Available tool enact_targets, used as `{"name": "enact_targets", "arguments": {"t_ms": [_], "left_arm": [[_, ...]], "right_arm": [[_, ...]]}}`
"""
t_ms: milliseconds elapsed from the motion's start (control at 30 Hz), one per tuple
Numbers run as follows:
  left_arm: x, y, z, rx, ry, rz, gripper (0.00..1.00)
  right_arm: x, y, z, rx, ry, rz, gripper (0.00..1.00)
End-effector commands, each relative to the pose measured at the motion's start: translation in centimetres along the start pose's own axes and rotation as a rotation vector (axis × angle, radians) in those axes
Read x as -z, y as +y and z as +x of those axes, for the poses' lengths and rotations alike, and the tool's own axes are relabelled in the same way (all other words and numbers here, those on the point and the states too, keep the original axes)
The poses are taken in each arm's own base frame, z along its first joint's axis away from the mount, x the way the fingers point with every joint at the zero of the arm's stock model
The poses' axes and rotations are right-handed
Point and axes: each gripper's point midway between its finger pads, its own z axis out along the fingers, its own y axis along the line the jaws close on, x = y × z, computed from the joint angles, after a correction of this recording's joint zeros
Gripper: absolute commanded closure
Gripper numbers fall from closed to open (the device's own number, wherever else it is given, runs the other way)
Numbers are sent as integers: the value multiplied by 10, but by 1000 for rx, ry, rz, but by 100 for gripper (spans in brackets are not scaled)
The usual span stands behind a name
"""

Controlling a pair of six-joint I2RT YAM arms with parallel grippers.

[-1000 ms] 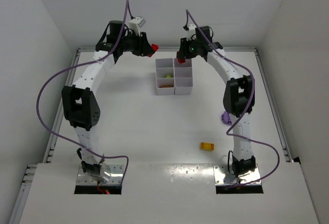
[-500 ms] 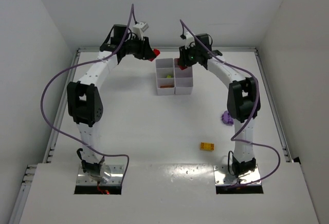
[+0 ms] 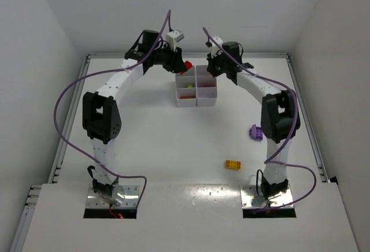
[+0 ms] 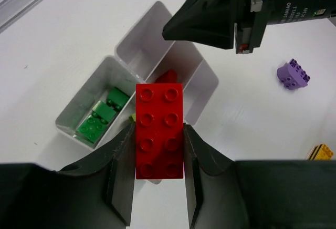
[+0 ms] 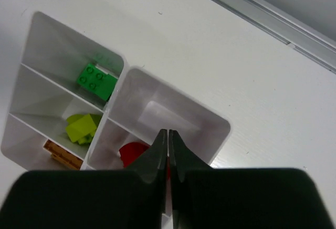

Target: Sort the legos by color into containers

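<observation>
Nearest the arm bases, a yellow brick [image 3: 233,164] is lying loose on the table [image 3: 173,148]. A purple brick [image 3: 255,132] is sitting a little farther out, beside the right arm. These 2 are waiting to be sorted.

Farther on, the white tray [image 3: 207,94] is already holding several legos. The right wrist view is showing a green brick [image 5: 96,80], a lime brick [image 5: 81,127], an orange-brown brick [image 5: 62,154] and a red piece [image 5: 134,153], each in its own cell. The overhead view is reducing these to specks.

Over the tray's far end, the left gripper [image 4: 159,134] is pinching a red 2-by-4 brick [image 4: 159,108] across its narrow width and hovering above the cells. The right gripper [image 5: 168,139] is hanging over the tray with its fingers pressed together and nothing between them.

Only the left wrist view is showing the carried brick's studs and both loose bricks at once. By my reckoning, sorting is running well past halfway, with 3 bricks left to place.
</observation>
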Motion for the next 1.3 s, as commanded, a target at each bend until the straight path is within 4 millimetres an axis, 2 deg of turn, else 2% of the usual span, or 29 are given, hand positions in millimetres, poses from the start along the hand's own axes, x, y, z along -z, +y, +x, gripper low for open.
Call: {"name": "enact_targets", "arguments": {"t_ms": [0, 33, 100, 133, 167, 200, 233, 267, 300, 333, 367, 433, 467, 500, 533, 600, 700, 733, 767, 833, 1000, 1033, 1200, 1267], "left_arm": [[6, -3, -29, -73, -57, -8, 91], [8, -6, -31, -74, -59, 3, 91], [5, -9, -26, -92, -38, 4, 91], [0, -19, -23, -125, -26, 23, 91], [-4, -20, -21, -136, -13, 22, 91], [-6, -22, -18, -147, -2, 14, 91], [-17, -29, -14, -175, 16, 29, 91], [-24, -31, -11, -192, 32, 22, 91], [-32, -33, -6, -212, 53, 21, 91], [-39, -37, 9, -215, 112, 26, 91], [-57, -45, 14, -283, 138, 51, 91], [-72, -51, 23, -328, 179, 54, 91], [-79, -58, 22, -368, 182, 63, 91], [-88, -57, 32, -375, 206, 65, 91], [-91, -53, 34, -375, 212, 53, 90], [-100, -60, 40, -429, 230, 65, 90], [-106, -53, 52, -469, 273, 43, 88], [-109, -49, 58, -467, 286, 33, 88], [-112, -45, 60, -477, 293, 24, 86], [-116, -47, 66, -488, 309, 27, 86], [-118, -48, 55, -518, 281, 35, 86], [-114, -53, 44, -526, 257, 42, 86], [-101, -72, 27, -550, 216, 103, 86], [-98, -74, 22, -555, 206, 101, 86]], "right_arm": [[17, -16, -58, 66, -147, 46, 99], [19, -16, -66, 68, -155, 48, 93], [24, -20, -64, 62, -149, 55, 83], [27, -21, -56, 48, -137, 69, 66], [40, -22, -67, 54, -165, 86, 58], [47, -28, -68, 36, -175, 113, 50], [51, -33, -63, 18, -168, 149, 43], [61, -34, -70, 20, -185, 169, 40], [66, -44, -66, -4, -179, 208, 38], [73, -54, -66, -23, -179, 235, 36], [77, -60, -61, -50, -173, 253, 33], [89, -76, -60, -74, -181, 285, 33], [89, -80, -49, -93, -158, 292, 33], [97, -89, -47, -102, -160, 310, 33], [103, -94, -52, -103, -173, 322, 33], [109, -98, -44, -124, -160, 325, 33], [121, -108, -43, -135, -167, 334, 33], [122, -113, -37, -143, -156, 343, 33], [126, -112, -41, -149, -168, 344, 33], [131, -119, -37, -158, -167, 352, 33], [142, -123, -30, -171, -154, 360, 33], [144, -127, -28, -175, -153, 368, 33], [145, -127, -22, -182, -146, 358, 33], [146, -131, -19, -186, -146, 366, 33]]}}
